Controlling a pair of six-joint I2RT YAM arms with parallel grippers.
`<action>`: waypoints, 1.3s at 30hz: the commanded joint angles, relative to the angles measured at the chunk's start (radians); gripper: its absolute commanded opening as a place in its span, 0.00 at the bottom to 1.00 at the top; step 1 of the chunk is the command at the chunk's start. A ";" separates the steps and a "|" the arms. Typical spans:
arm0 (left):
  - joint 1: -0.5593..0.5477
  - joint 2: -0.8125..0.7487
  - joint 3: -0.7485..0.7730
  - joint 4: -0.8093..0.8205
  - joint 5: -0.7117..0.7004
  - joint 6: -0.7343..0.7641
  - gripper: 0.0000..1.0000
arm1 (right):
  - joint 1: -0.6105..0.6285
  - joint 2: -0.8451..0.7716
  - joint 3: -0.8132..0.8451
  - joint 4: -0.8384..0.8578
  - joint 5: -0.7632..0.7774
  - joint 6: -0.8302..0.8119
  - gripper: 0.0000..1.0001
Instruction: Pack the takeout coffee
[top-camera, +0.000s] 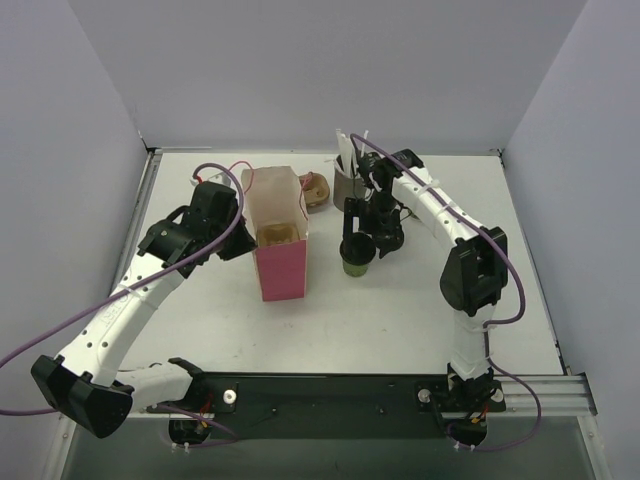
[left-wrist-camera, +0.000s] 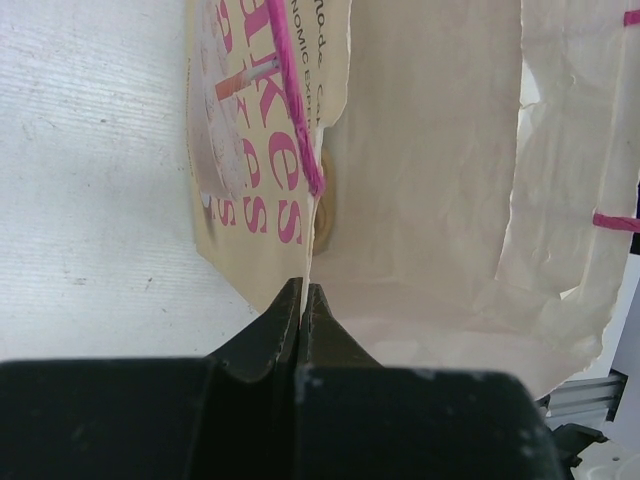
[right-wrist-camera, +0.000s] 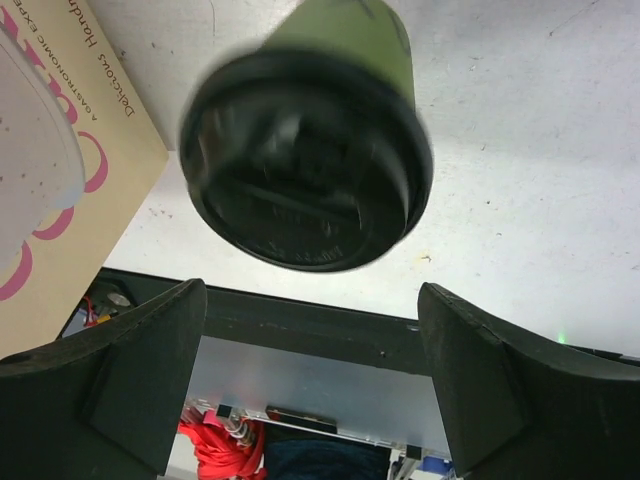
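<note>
Black fingers (right-wrist-camera: 130, 370) of right gripper (right-wrist-camera: 312, 300) spread wide, one on each side of the green paper cup (top-camera: 357, 264), not touching it; nothing gripped. Cup carries its black lid (right-wrist-camera: 305, 170), with the lid face turned to the wrist camera and the outline blurred; whether it stands square on the table (top-camera: 400, 320) cannot be told. Cup position: about mid-table, just right of the pink paper bag (top-camera: 283, 270). Left gripper (left-wrist-camera: 303, 292) closed, pinching the bag's ragged rim at its left wall; bag upright, mouth open, left of table centre. Tan cup (top-camera: 280, 234) holder sits in the bag. Grey cylinder (top-camera: 347, 183) of white straws near the far edge, behind the right gripper
</note>
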 joint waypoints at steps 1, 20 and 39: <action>0.011 -0.026 -0.008 0.037 0.025 0.013 0.00 | -0.004 0.009 0.033 -0.062 0.026 0.007 0.82; 0.014 -0.036 0.031 0.081 0.019 0.315 0.00 | 0.126 -0.380 0.157 0.264 0.216 0.082 0.80; -0.213 -0.142 -0.101 0.316 -0.124 0.874 0.00 | 0.201 -0.368 -0.016 0.399 0.183 0.065 0.61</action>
